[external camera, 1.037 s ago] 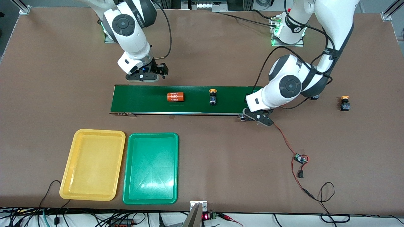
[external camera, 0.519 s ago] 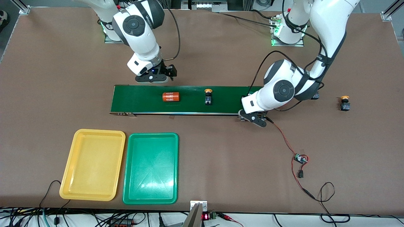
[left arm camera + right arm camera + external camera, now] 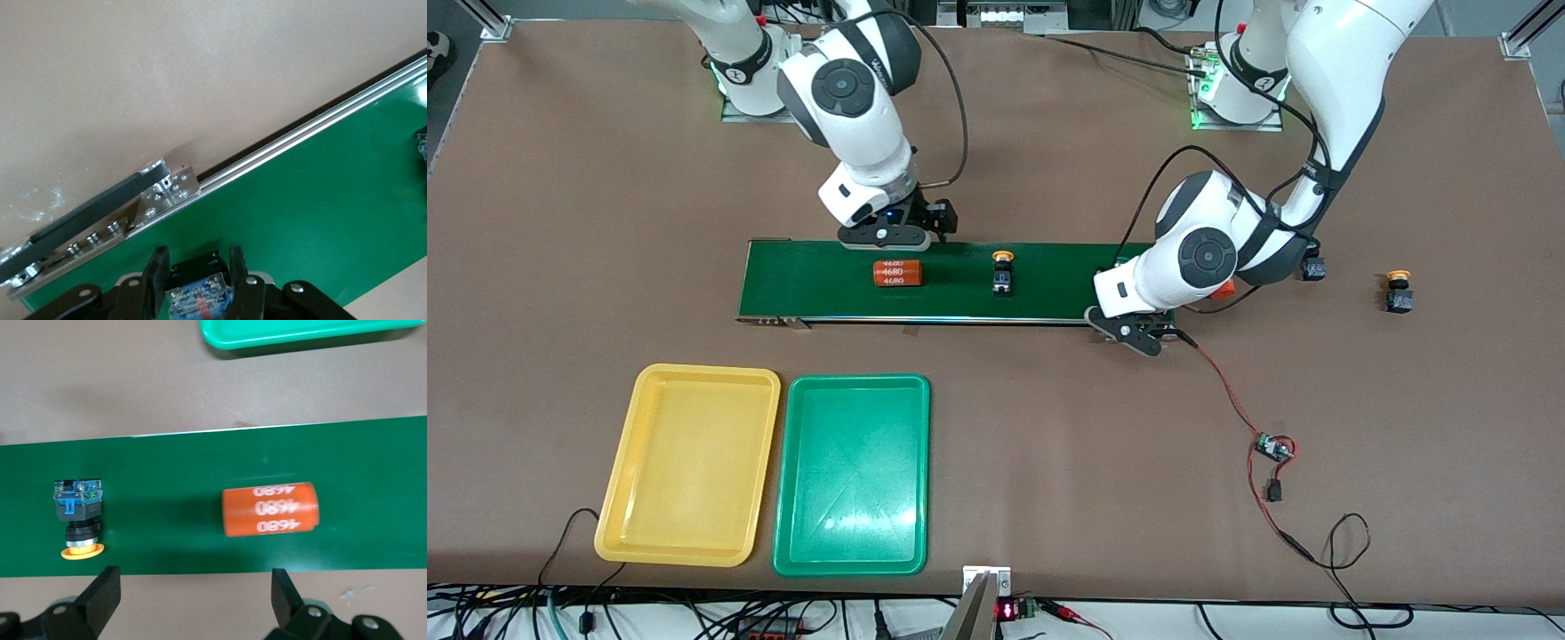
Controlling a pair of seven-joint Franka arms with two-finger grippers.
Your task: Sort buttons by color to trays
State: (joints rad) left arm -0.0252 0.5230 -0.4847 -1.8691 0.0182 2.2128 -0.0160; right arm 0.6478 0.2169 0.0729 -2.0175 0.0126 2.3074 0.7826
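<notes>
— Where is the right gripper [image 3: 195, 575] seen, and how are its jaws set?

— It is seen over the edge of the conveyor belt [image 3: 818, 280] that faces the robots' bases; its jaws are spread wide and nothing is held between them; the orange cylinder [image 3: 896, 273] marked "4680" lies on the belt just under it.

— And the left gripper [image 3: 197, 257]?

— It is held low over the belt's end toward the left arm's end of the table; its fingers are drawn in narrow on a held button [image 3: 199, 297], gripped by the black body; the cap's colour cannot be told.

— Where are the other buttons found?

— A yellow belt button [image 3: 1003, 271] lies on the belt beside the cylinder, toward the left arm's end; a yellow table button [image 3: 1399, 292] is set on the table, well apart from the belt, at the left arm's end.

— And the trays?

— The yellow tray [image 3: 689, 378] and the green tray [image 3: 852, 387] are laid side by side, nearer to the front camera than the belt; the yellow one is placed toward the right arm's end.
</notes>
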